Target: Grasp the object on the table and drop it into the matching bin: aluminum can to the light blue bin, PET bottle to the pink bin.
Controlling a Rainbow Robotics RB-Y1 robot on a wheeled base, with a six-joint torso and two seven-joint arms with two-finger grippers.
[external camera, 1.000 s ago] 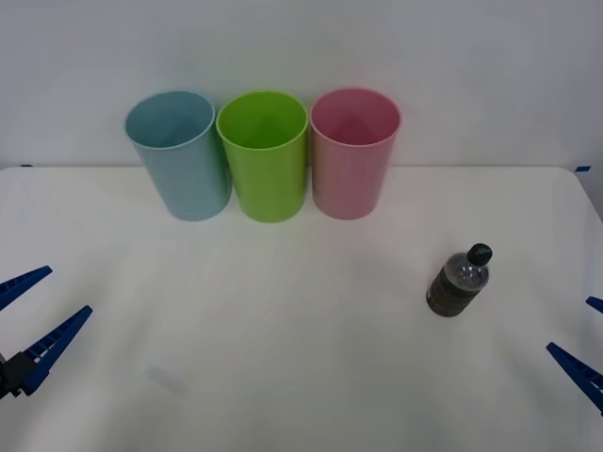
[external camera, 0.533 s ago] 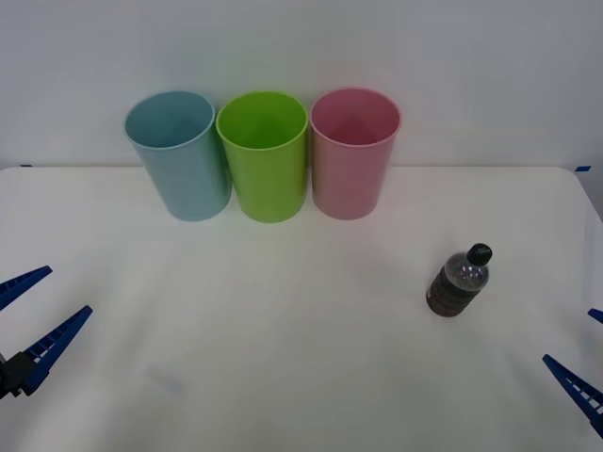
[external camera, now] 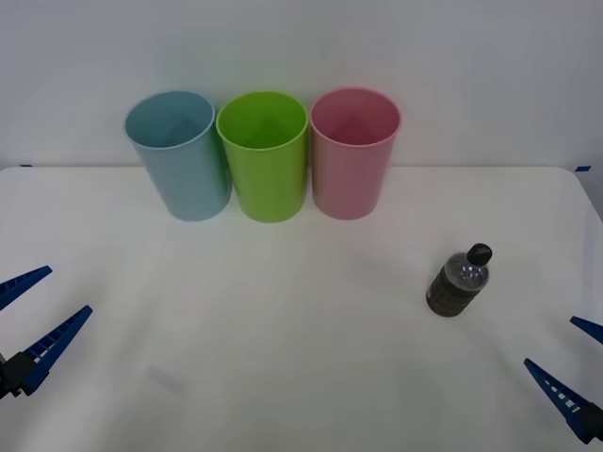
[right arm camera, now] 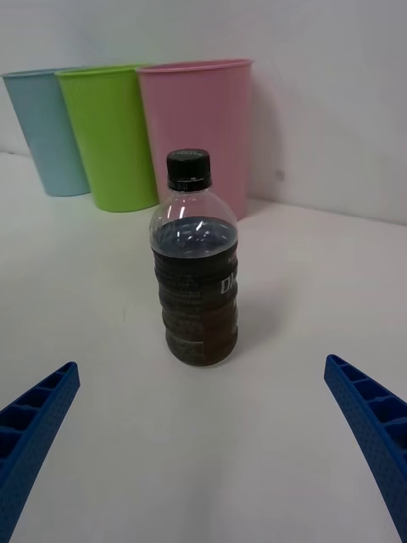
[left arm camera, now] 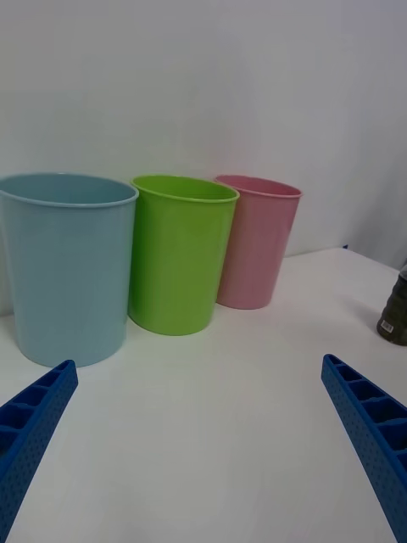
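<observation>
The PET bottle [external camera: 459, 282] was seen upright on the table [external camera: 283, 311], right of centre. The right gripper [external camera: 571, 372], lower right, and left gripper [external camera: 33, 315], lower left, were spread wide, holding nothing.

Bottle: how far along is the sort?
Done: nothing; the bottle stands upright on the table, ungrasped. In hand: the open right tool sits near it, facing it. The left tool waits open. Left: grasp, carry, drop into the pink bin.
</observation>
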